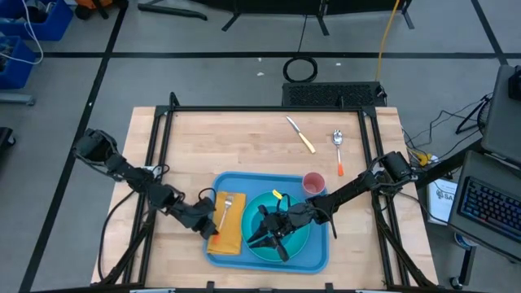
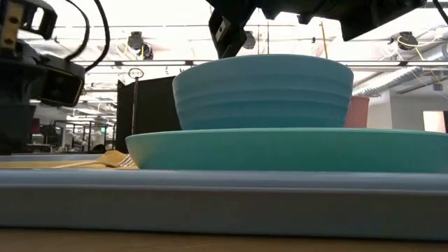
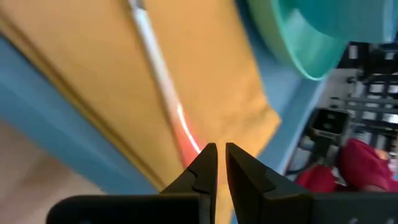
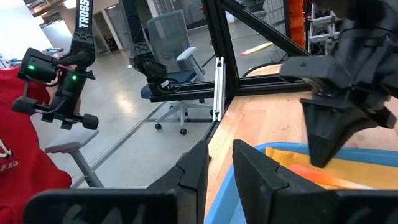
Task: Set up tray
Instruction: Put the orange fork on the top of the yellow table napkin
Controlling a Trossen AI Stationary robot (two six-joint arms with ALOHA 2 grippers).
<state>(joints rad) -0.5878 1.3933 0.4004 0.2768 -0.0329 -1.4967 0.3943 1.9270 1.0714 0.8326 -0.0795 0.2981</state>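
Left gripper (image 3: 221, 151) at tray (image 1: 319, 259) edge — slightly parted over fork (image 3: 163, 87).

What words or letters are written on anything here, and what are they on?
"TROSS": white letters running down a dark robot arm in the room behind the table, right wrist view; the word is cut off at the picture's top edge.
White letters on red cloth in that same view: only bits show, not readable.
Print on a white paper beside the table, high view: too small to read.
Nothing readable on the tray, dishes or cutlery.
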